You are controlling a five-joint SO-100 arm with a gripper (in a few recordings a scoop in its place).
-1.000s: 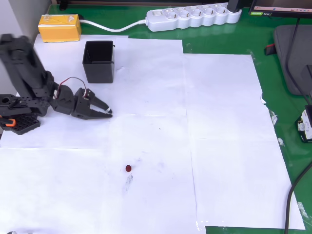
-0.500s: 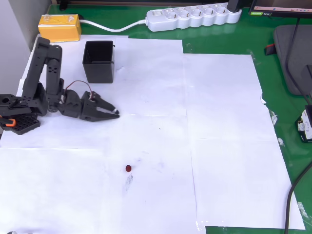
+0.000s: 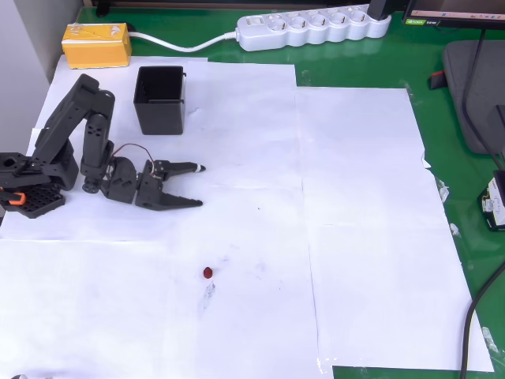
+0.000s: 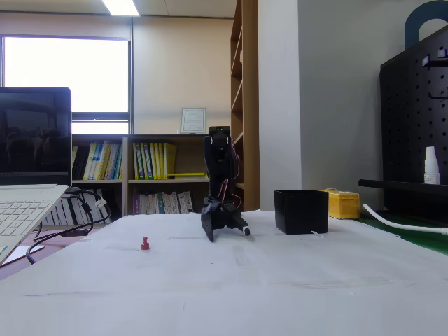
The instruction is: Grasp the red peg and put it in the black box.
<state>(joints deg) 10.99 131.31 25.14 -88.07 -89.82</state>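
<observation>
We saw a green table [image 3: 363, 67] largely covered by overlapping white paper sheets [image 3: 355, 237]. On the paper lay the red peg [image 3: 207, 272], well apart from the black box [image 3: 160, 99], which stood upright near the far edge. A yellow block [image 3: 96, 44] and a white power strip [image 3: 314, 28] rested on the table beyond the paper. The arm's base [image 3: 30, 185] sat at the left in the overhead view.

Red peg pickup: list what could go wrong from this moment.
1. The red peg is tiny and lies on the white paper well apart from the open pincer; a slightly off descent could close on nothing or flick it away.
2. The paper sheets overlap at seams; a low fingertip might snag an edge.
3. The black box is small, so a release off-centre could miss it.
</observation>
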